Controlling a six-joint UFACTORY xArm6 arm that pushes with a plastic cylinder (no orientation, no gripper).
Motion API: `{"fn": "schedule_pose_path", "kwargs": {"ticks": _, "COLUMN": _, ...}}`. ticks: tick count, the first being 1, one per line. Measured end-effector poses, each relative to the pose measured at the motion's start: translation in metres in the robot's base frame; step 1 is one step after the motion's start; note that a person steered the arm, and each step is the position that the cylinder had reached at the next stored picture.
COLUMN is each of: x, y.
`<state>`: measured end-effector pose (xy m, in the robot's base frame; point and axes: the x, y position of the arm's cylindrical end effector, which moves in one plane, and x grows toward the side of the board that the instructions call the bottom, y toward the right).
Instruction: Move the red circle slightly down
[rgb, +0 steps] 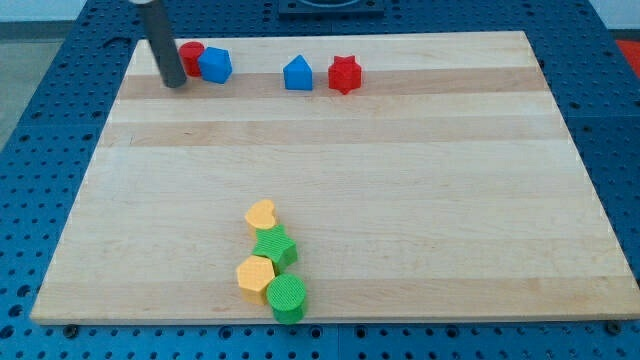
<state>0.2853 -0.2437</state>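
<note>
Crowding the red circle: my tip left, blue block right; no pincer visible.

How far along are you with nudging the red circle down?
Done: my tip has reached the red circle, sitting just to its left and a bit lower. In hand: lining up; the tip is beside the circle, not above it, so no downward push is set up. Left: the whole move. The circle sits near the board's top edge, against the blue block.

My red circle sits flat near the view's top left. It touches a blue block's left side.
</note>
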Motion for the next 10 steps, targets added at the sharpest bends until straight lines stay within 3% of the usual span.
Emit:
{"fn": "schedule_pose_path", "kwargs": {"ticks": 2, "x": -0.043, "y": -0.016}}
{"fn": "schedule_pose_path", "kwargs": {"ticks": 4, "x": -0.08, "y": 0.01}}
{"fn": "schedule_pose_path", "kwargs": {"ticks": 10, "x": -0.038, "y": 0.06}}
